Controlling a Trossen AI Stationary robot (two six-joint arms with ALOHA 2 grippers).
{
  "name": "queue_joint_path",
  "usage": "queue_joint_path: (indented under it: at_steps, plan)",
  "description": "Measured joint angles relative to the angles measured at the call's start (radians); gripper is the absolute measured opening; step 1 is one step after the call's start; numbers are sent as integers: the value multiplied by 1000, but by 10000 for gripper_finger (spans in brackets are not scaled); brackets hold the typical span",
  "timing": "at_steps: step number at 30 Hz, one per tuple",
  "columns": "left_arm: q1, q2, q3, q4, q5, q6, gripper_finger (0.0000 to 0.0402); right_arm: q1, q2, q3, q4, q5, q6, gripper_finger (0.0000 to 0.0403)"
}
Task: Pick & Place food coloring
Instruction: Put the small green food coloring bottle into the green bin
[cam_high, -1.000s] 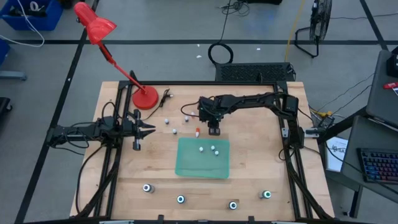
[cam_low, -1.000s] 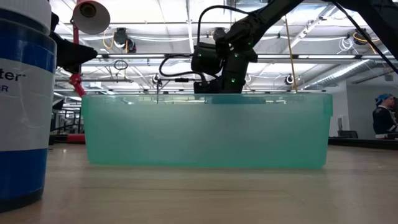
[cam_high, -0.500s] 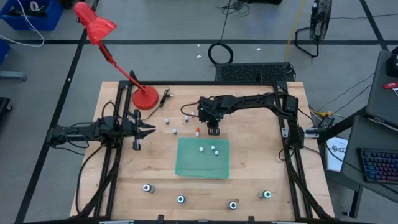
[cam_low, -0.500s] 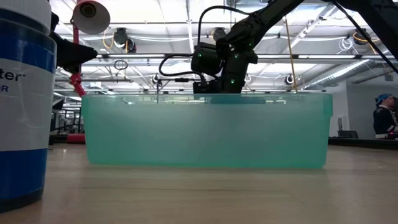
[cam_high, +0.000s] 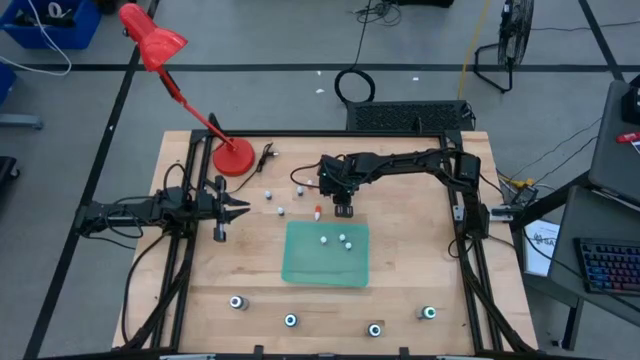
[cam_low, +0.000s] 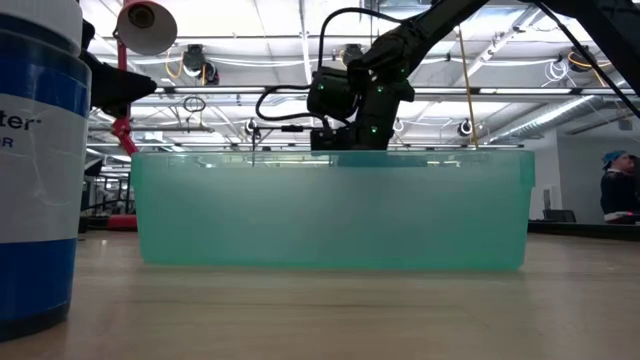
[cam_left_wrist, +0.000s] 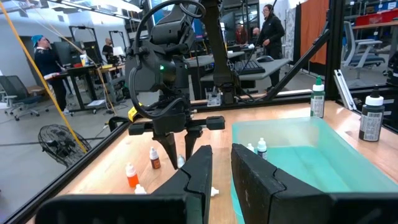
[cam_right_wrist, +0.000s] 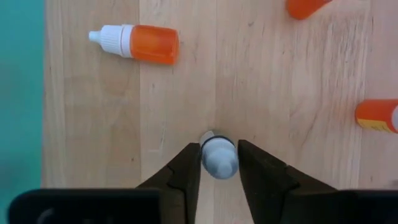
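your right tool is down on the counter just behind the green tray, fingers flanking a small bottle that stands upright, its white cap up toward the wrist. the fingers sit close on both sides of it, but you can't tell whether they're pressing it yet, and the bottle's lower end is hidden beneath its cap. beside it, an orange bottle lies on its side, white cap pointing toward the tray's teal edge; two more orange ones are clipped at the frame edges. from above you lose that bottle completely under the right tool; you only get a red-tipped bottle next to it, a few whitish dots scattered toward the red lamp, and three bottles inside the tray. four dark teal-topped bottles stand along the near edge. the low view shows the tray wall with the arm behind it. your left tool waits partly open and empty at the left side; its camera shows upright bottles in the tray.
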Motion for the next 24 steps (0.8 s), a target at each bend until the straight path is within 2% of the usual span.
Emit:
queue_joint_path:
  at_steps: [3, 8, 10, 16, 24]
  plan:
    - [0, 0, 0, 0, 0, 0, 67, 0, 0, 0, 4, 0, -11, 49]
    - [0, 0, 0, 0, 0, 0, 67, 10, -4, 0, 8, 9, -28, 49]
    - [0, 0, 0, 0, 0, 0, 67, 28, -16, 0, 7, 55, -36, 49]
    - [0, 0, 0, 0, 0, 0, 67, 116, -66, 71, -84, 212, -80, 49]
    - [0, 0, 0, 0, 0, 0, 67, 295, -92, 199, -207, 213, 59, 49]
